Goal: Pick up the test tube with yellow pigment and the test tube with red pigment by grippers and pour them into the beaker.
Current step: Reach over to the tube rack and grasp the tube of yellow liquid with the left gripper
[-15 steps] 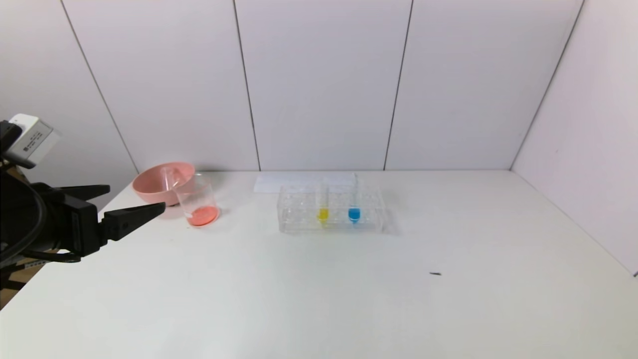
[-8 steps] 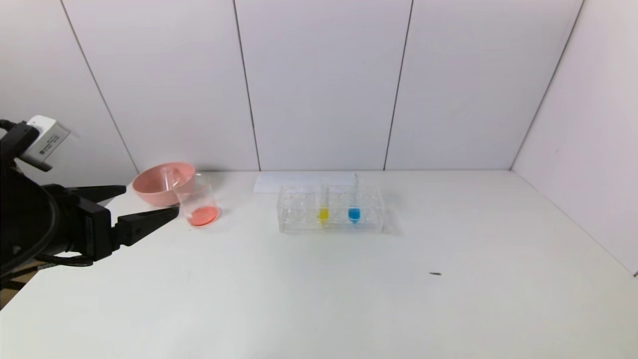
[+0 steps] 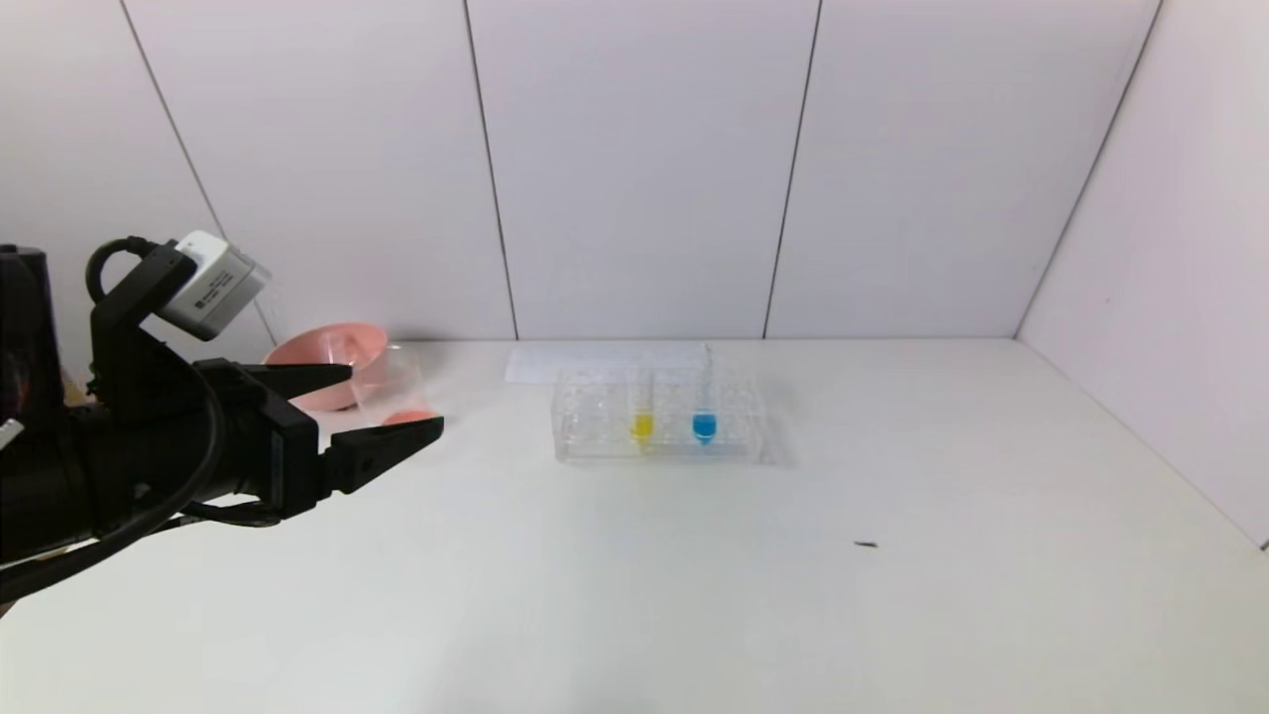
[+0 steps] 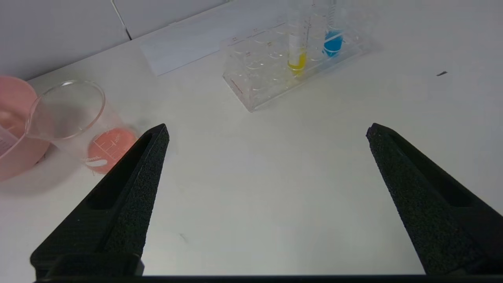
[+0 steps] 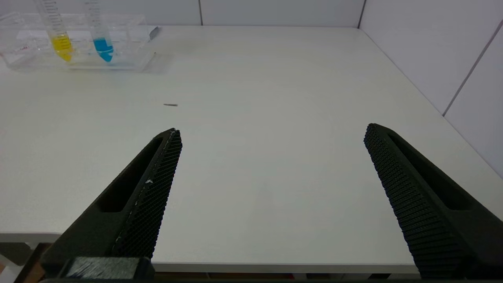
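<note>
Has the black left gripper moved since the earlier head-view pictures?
Yes. The left gripper, open and empty, has advanced toward the clear plastic tube rack; its near finger now overlaps the glass beaker.

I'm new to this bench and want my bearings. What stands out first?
The open left gripper hangs over the table's left side, just in front of the beaker with red liquid and the pink bowl. Mid-table, a clear rack holds the yellow tube and a blue tube.
</note>
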Controlling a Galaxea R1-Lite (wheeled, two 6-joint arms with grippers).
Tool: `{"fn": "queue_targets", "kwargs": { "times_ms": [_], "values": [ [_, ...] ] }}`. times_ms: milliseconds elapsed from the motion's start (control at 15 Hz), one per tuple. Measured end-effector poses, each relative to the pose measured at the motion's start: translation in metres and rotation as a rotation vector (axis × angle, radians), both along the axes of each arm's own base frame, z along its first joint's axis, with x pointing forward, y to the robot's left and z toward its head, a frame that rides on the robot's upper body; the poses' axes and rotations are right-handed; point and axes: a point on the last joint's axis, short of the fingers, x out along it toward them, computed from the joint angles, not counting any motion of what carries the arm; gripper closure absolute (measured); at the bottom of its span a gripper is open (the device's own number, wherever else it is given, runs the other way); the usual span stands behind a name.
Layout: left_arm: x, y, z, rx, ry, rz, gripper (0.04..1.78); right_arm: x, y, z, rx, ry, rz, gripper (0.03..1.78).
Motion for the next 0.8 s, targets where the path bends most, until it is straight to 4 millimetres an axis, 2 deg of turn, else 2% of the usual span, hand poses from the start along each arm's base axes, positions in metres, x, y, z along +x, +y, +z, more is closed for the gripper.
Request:
{"fn": "queue_targets", "kwargs": {
  "times_ms": [800],
  "values": [
    [0.050,-0.057,-0.035,-0.069,0.029,-0.086,0.06,0.000,0.000,0.000,0.000,0.000,0.000,0.11]
  ]
}}
